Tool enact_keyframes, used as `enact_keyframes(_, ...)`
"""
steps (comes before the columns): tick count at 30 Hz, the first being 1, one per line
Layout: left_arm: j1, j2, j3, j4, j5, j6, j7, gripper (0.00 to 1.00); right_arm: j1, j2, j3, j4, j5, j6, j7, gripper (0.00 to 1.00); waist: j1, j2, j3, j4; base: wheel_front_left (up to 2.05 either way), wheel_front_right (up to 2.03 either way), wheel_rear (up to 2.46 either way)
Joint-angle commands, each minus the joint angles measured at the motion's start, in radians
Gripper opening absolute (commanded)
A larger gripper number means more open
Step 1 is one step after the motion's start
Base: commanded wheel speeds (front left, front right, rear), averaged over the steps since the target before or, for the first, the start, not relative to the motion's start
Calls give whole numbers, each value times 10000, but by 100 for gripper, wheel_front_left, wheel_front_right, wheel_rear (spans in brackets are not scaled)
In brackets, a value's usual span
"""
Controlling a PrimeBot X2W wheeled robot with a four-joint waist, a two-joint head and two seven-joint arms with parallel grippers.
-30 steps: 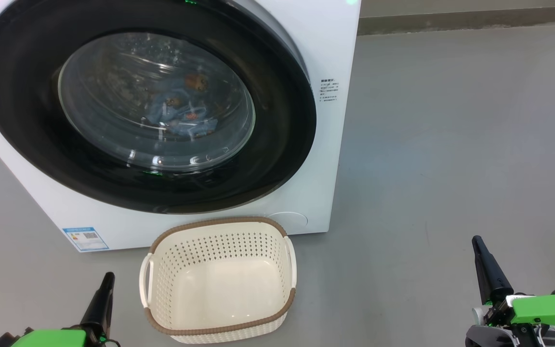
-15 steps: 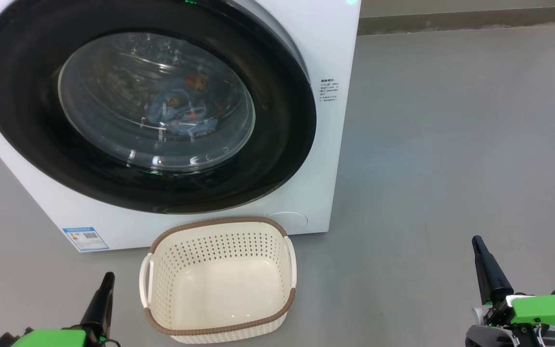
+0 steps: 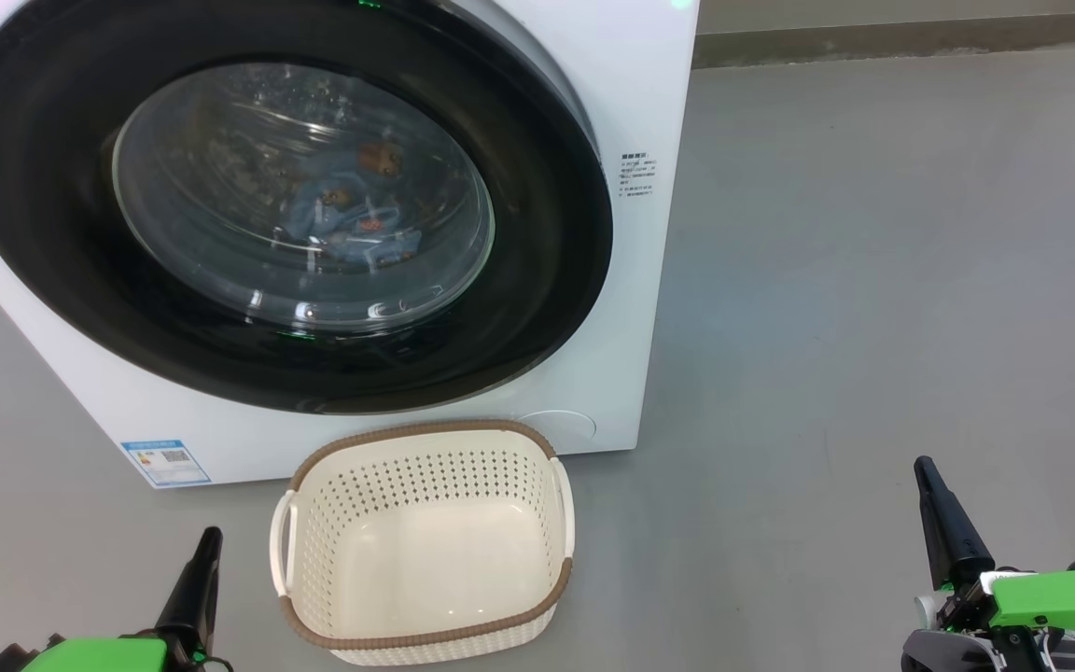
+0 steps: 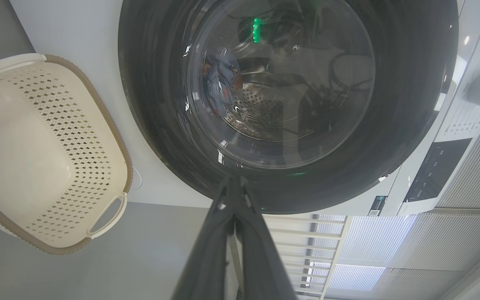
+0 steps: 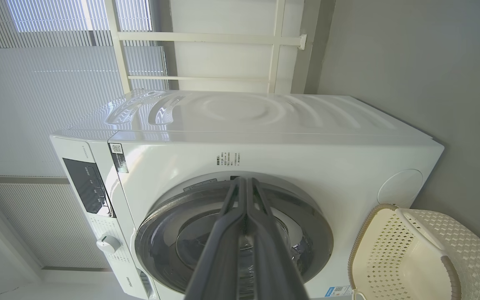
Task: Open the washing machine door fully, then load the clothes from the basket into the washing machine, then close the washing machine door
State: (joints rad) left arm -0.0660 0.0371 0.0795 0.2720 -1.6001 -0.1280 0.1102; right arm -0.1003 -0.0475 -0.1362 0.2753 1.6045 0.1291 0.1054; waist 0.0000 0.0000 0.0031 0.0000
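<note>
Head view: washing machine door [image 3: 547, 233] shut over clothes [image 3: 351, 215]; basket [image 3: 425, 431] on floor [image 3: 873, 280] below; left fingers [image 3: 192, 588], right fingers [image 3: 946, 527] closed, empty.

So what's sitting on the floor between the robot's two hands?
The basket, nearer the left gripper. From there across to the right gripper there is just bare grey floor. The head view shows this.

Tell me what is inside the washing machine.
Behind the shut door, blue bear-print clothes lie in the steel drum. Reflections and the door's black ring hide the rest.
</note>
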Motion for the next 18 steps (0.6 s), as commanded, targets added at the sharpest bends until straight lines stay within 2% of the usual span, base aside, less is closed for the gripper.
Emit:
enact_keyframes(1,-419,131,342,-271,-87,-27,30,0,-76,-28,225,-305,42,16,78,0,0,0,0,0,0,0,0)
enact_keyframes(18,-419,131,342,-271,-87,-27,29,0,-76,-28,225,-305,42,16,78,0,0,0,0,0,0,0,0)
